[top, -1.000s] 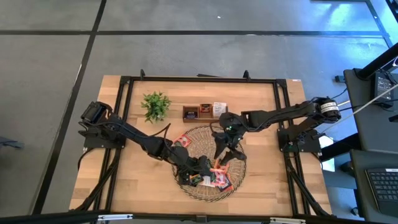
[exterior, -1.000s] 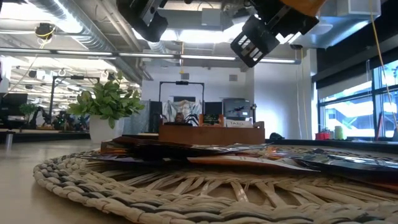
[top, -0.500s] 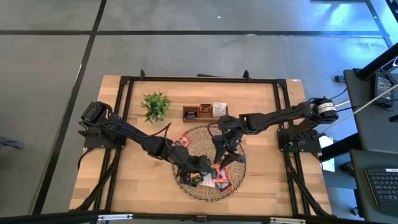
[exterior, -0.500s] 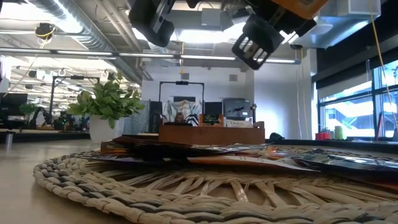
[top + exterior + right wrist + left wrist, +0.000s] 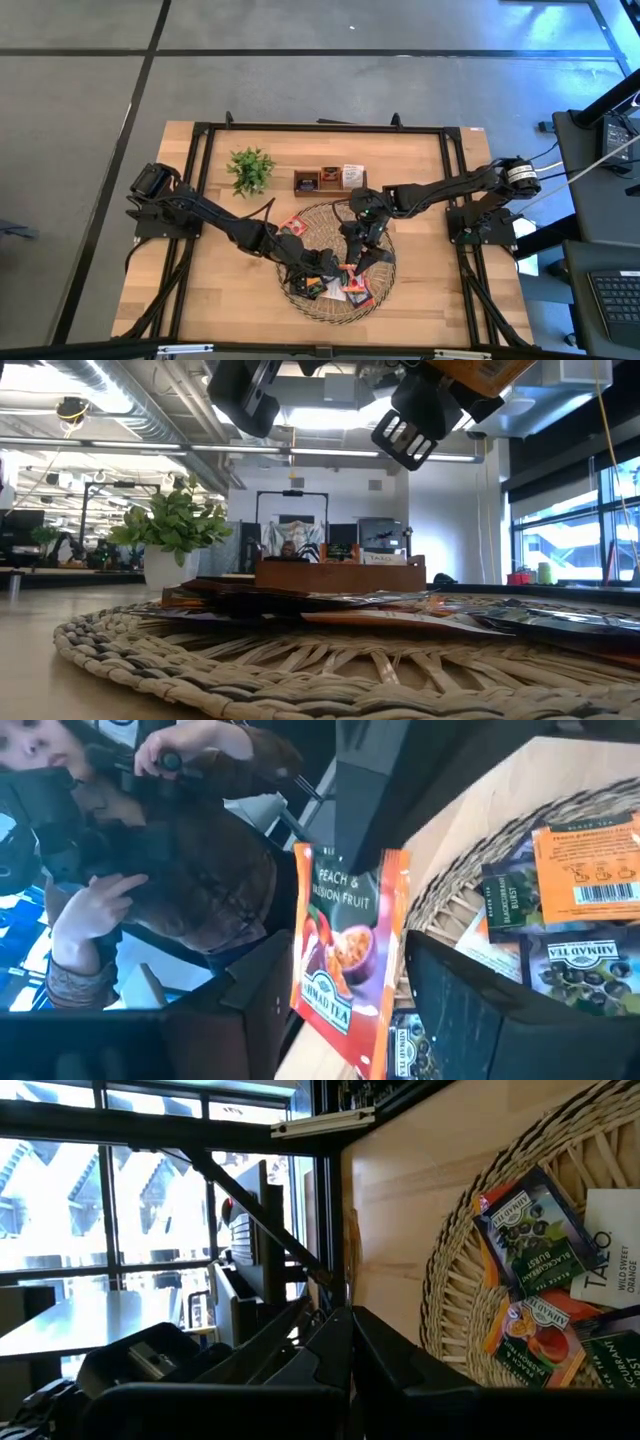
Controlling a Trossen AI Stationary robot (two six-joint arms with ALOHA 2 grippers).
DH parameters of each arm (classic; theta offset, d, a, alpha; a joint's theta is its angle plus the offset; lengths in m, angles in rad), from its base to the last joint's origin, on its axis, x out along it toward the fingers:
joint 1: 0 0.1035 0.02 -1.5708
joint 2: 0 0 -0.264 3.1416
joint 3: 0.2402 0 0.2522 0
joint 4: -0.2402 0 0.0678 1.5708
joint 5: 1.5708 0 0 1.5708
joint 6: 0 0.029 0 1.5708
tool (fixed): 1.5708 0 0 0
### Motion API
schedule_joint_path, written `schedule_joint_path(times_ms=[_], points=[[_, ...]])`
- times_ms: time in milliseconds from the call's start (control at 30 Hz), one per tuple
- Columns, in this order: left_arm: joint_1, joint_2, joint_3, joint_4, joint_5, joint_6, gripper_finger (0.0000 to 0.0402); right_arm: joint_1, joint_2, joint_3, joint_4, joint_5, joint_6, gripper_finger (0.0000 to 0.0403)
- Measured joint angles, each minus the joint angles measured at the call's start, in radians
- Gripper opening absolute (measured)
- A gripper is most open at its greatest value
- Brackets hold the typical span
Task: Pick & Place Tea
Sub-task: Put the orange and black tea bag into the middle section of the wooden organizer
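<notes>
The right gripper is closing on an orange peach tea sachet above the woven tray, probably for carrying to the wooden box; the left gripper rests clenched, holding the sachet.

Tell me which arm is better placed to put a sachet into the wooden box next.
Right. The right gripper is closing on an orange peach sachet and sits nearer the wooden box. The left gripper is shut and holds that sachet.
</notes>
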Motion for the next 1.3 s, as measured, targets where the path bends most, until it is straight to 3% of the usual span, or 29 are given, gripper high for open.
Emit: schedule_joint_path(times_ms=[367, 833, 1133, 1300], points=[[0.001, 0.0, 0.0, 0.0, 0.0, 0.0, 0.0003, 0.0, 0.002, 0.0, 0.008, -0.007, -0.003, 0.0087], [0.0, 0.0, 0.0, 0.001, -0.023, -0.067, 0.0003, 0.0, 0.002, 0.0, 0.008, -0.006, -0.012, 0.0009], [-0.01, 0.0, 0.0, -0.002, -0.034, -0.107, 0.0003, 0.0, 0.001, 0.0, 0.009, -0.015, -0.033, 0.0005], [-0.022, -0.008, 0.0, -0.026, -0.128, -0.07, 0.0003, -0.001, 0.001, 0.001, -0.008, -0.02, -0.035, 0.0006]])
